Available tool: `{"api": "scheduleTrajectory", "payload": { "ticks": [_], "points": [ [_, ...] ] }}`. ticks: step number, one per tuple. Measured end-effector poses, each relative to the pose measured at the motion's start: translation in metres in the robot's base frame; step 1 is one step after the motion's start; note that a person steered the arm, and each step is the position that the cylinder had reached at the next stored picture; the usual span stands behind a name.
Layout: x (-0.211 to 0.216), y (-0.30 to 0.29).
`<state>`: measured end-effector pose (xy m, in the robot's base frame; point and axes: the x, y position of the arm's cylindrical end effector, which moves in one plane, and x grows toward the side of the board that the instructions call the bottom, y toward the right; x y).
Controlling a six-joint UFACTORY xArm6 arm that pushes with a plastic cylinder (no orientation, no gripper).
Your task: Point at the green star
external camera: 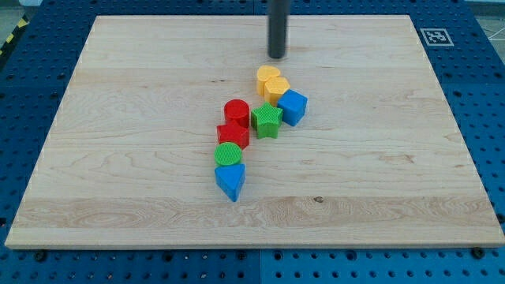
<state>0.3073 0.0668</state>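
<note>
Green star [267, 121] sits near the middle of the wooden board [118, 158], in a loose cluster of blocks. Touching it at about two o'clock is a blue block [293, 106], roughly cube-like though its exact shape is hard to make out. At twelve o'clock from the star, and touching the blue block's upper left, lies a yellow hexagonal block [272, 82]. At nine to ten o'clock from the star stands a red cylinder [236, 111], just beside it, and directly below that cylinder at its six o'clock is a second red block [233, 134], shape unclear, touching the cylinder. A green cylinder [228, 153] follows at six o'clock from that red block, and a blue triangle [230, 181] lies right below the green cylinder, touching it

My tip [277, 57] stands at twelve o'clock from the star, apart from it, with the yellow block between the two; it is near a yellow heart's upper edge but not touching it. The arm has no fingers, only the dark rod, and it holds nothing. Blue perforated table [31, 71] surrounds the board
</note>
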Motion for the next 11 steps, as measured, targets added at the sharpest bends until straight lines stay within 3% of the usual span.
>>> {"api": "scheduleTrajectory", "payload": {
  "ticks": [2, 4, 5, 11],
  "points": [
    [0.106, 0.09],
    [0.2, 0.05],
    [0.218, 0.028],
    [0.19, -0.026]
  ]
}}
